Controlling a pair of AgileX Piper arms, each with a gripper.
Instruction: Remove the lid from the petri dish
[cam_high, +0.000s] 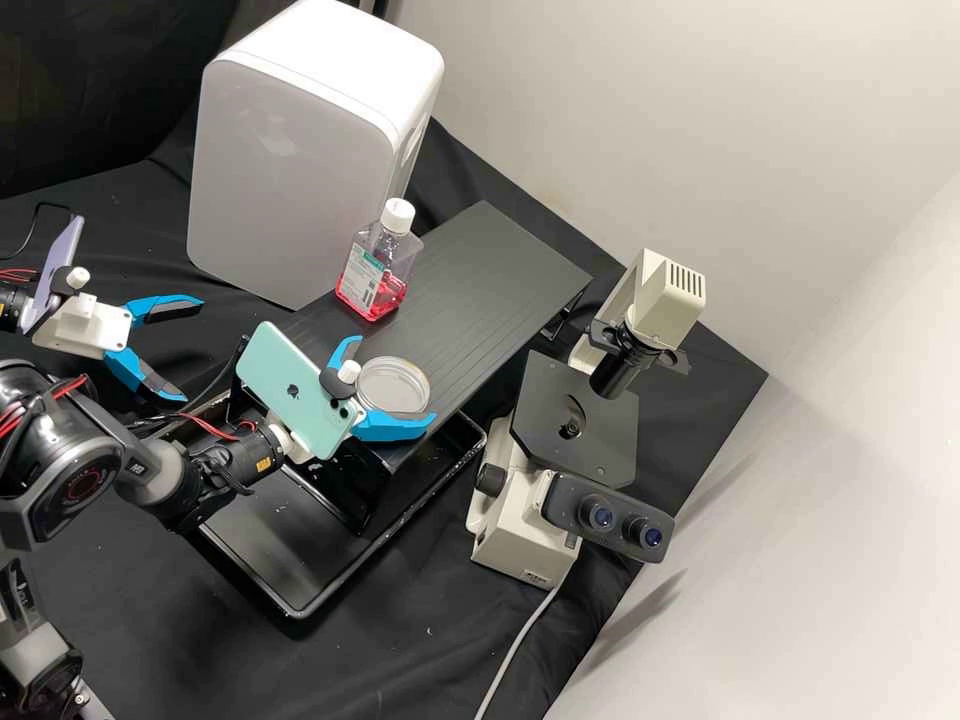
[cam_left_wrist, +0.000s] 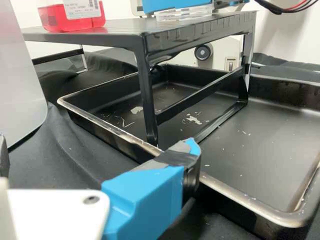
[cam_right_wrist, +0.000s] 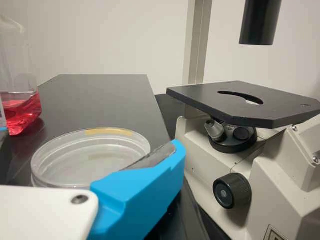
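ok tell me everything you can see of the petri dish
The petri dish is a round, shallow, clear plastic dish with its lid still on, a yellowish strip along part of its rim. It looks empty and lies flat at the near end of the black shelf. The right gripper sits open around it, a blue finger on either side; contact cannot be told.

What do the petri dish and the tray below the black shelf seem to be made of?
The petri dish looks like clear, glossy plastic, though glass is possible: the black shelf shows through it. The tray seems to be metal with a dark coating: its rim shines bare silver, and pale scratches mark its floor.
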